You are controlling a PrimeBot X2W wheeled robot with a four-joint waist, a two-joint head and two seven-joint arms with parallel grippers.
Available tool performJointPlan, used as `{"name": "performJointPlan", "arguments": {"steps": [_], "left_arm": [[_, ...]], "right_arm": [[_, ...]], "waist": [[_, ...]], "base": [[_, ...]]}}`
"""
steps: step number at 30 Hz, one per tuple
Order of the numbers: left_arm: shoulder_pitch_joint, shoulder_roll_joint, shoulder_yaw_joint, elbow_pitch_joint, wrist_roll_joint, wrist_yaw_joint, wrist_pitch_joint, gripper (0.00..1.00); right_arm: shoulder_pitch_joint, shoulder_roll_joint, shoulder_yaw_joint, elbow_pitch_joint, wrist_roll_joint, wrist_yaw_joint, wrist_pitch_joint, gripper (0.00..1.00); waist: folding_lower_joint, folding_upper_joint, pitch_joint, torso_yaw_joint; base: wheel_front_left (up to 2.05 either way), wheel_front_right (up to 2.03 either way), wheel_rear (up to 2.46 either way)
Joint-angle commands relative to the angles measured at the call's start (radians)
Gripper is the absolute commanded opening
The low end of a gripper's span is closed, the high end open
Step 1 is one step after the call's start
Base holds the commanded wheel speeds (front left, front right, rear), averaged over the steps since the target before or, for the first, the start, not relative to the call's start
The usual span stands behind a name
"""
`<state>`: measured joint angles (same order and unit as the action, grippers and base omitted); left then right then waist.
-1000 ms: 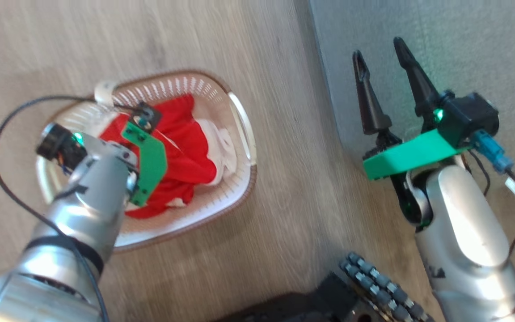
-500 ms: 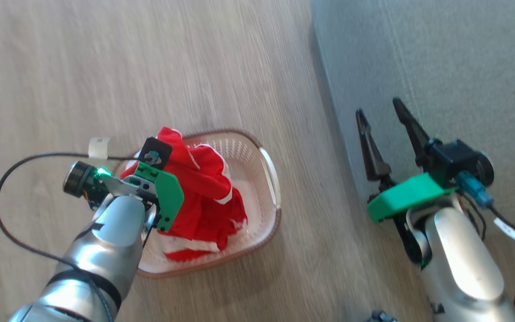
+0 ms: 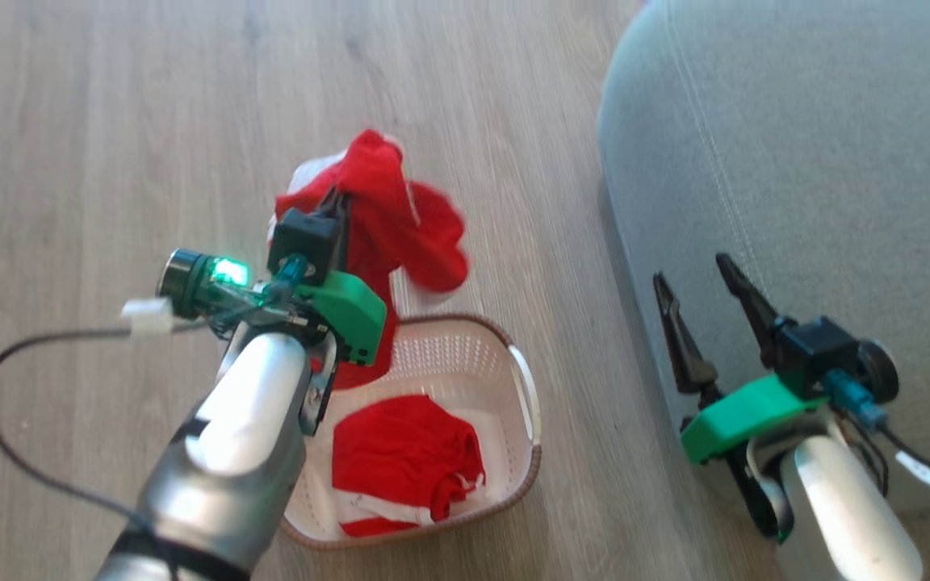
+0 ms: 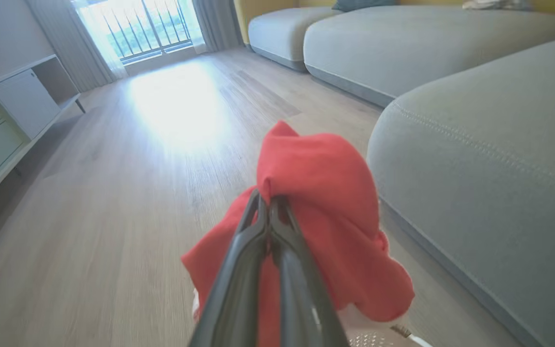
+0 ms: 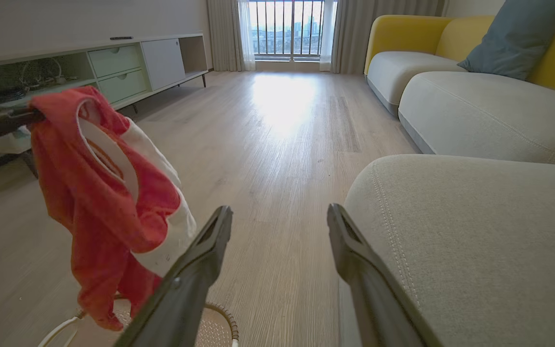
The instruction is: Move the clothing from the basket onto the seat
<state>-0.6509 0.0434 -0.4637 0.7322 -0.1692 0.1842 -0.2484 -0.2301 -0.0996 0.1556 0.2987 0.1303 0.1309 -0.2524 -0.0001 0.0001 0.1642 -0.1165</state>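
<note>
- left gripper [image 4: 268, 200] pinches red garment [image 3: 384, 202] by a fold; held high above basket [image 3: 525, 387] so it hangs clear of the rim
- second garment [image 3: 404, 452] lies on basket floor; not yet picked
- right gripper [image 3: 691, 269] spread, holding nothing; parked beside seat [image 3: 820, 161] edge

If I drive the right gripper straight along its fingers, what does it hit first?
Probably nothing soon: the open right gripper frames bare wooden floor. The seat has its corner close beside that line, so the gripper may graze the cushion first; depth is unclear.
</note>
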Motion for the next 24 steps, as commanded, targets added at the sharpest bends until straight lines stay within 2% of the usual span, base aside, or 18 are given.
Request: {"name": "performJointPlan", "arguments": {"steps": [1,6,13,19,24], "left_arm": [[0.0,0.036,0.044,-0.077,0.012,0.013,-0.013,0.0],[0.088,0.065,0.097,-0.341,0.051,0.045,-0.013,0.0],[0.157,0.064,0.168,-0.628,0.081,0.055,-0.013,0.0],[0.196,0.052,0.197,-0.806,0.123,0.066,-0.013,0.0],[0.221,0.036,0.197,-0.892,0.127,0.063,-0.013,0.0]], "right_arm": [[0.004,-0.004,0.019,-0.032,-0.005,0.0,-0.009,1.0],[0.028,-0.002,0.024,-0.039,-0.001,0.0,-0.009,1.0],[0.05,0.0,0.028,-0.044,-0.001,0.0,-0.009,1.0],[0.057,0.002,0.038,-0.044,0.004,0.0,-0.009,1.0],[0.063,0.001,0.047,-0.04,0.005,0.0,-0.009,1.0]], "waist": [[0.0001,-0.0001,-0.031,0.013],[0.0001,-0.0001,-0.062,0.016],[0.0001,-0.0001,-0.085,0.018],[0.0001,-0.0001,-0.099,0.015],[0.0001,-0.0001,-0.105,0.014]], "base": [[0.0,0.0,0.0],[0.0,0.0,0.0],[0.0,0.0,0.0],[0.0,0.0,0.0],[0.0,0.0,0.0]]}}
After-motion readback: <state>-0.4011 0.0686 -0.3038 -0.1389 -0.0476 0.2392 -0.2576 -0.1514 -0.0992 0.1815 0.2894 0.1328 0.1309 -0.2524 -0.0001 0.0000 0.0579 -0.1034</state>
